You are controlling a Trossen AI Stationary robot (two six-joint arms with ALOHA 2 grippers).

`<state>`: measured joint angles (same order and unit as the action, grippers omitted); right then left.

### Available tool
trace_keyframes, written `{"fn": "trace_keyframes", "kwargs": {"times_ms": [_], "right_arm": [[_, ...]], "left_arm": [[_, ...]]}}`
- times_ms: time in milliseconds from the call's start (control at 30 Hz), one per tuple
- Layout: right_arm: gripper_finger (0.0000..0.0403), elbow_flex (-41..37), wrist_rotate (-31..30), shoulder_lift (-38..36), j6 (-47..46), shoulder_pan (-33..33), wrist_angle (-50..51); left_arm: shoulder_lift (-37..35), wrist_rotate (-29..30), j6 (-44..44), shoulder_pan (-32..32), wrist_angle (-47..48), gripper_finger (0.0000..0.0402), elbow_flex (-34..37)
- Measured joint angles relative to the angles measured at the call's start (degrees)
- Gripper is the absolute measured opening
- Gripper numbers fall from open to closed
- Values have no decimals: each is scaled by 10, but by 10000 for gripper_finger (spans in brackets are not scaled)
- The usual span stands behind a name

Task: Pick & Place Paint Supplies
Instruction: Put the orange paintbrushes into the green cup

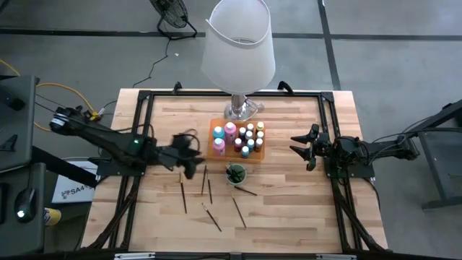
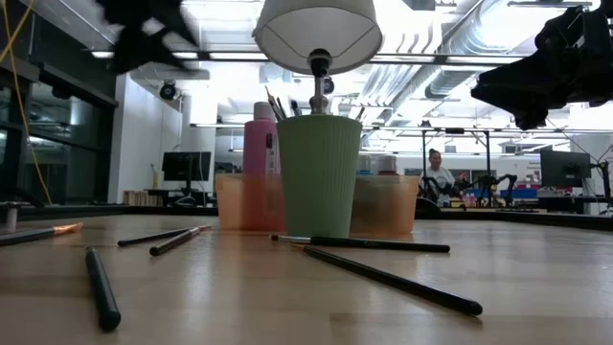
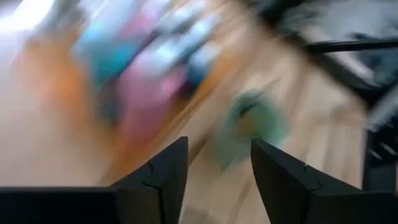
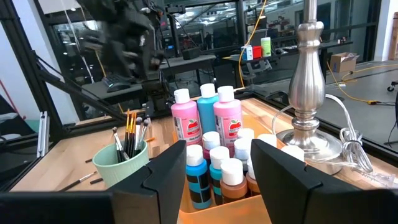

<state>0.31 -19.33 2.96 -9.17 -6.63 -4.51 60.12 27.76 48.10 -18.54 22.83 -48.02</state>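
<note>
Orange tray (image 1: 236,152) holding your paint bottles (image 4: 219,158) sits between both claws on the wooden worktop (image 1: 289,209). Your left claw (image 1: 189,160) hovers with fingers apart, empty; the green cup (image 1: 236,174) of brushes (image 4: 130,132) lies just beyond it, loose brushes (image 1: 209,191) scattered near it. Your right claw (image 1: 303,146) waits released, facing the tray. Pink bottle (image 4: 227,124) labels are too small to read.

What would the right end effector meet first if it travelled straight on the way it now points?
Probably the small bottles in the orange tray, which lie straight ahead of the right end effector. The tall pink bottles stand behind them. Depth is uncertain.
</note>
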Motion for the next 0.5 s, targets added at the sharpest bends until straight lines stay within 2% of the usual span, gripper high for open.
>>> {"fn": "trace_keyframes", "kwargs": {"times_ms": [133,200,300,500], "right_arm": [[174,0,0,0,0,0,0],[174,0,0,0,0,0,0],[174,0,0,0,0,0,0],[174,0,0,0,0,0,0]], "left_arm": [[-35,-32,270,-16,222,151,0],[-35,-53,365,-23,291,142,0],[-28,-77,421,-34,343,131,1],[12,-104,448,-32,331,129,0]]}}
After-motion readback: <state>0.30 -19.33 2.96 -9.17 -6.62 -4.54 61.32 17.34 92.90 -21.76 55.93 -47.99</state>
